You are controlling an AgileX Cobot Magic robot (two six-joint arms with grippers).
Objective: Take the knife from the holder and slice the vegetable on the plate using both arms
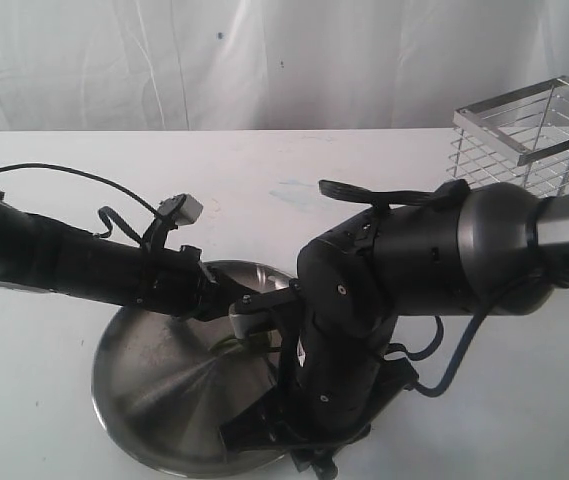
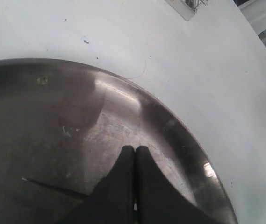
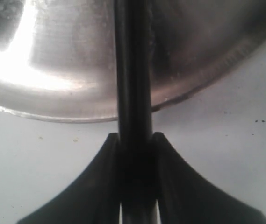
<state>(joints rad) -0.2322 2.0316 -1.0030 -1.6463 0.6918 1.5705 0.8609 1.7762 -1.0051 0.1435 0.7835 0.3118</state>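
My left gripper (image 2: 135,148) is shut low over the steel plate (image 2: 39,121), fingertips together. Only a sliver of the green vegetable (image 2: 135,220) shows, deep between the fingers. My right gripper (image 3: 135,137) is shut on the black handle of the knife (image 3: 133,70), which reaches across the plate's rim (image 3: 76,114) onto the dish. In the left wrist view the dark pointed stem of the vegetable lies beside the left fingers. In the exterior view both grippers, left (image 1: 239,315) and right (image 1: 264,425), meet over the plate (image 1: 134,400). The wire holder (image 1: 534,130) stands at the back right.
The right arm's thick grey link (image 1: 504,250) spans the space between the holder and the plate, with a cable looping under it. A white curtain hangs behind the white table (image 1: 44,440). A few small specks lie on the table beyond the plate rim.
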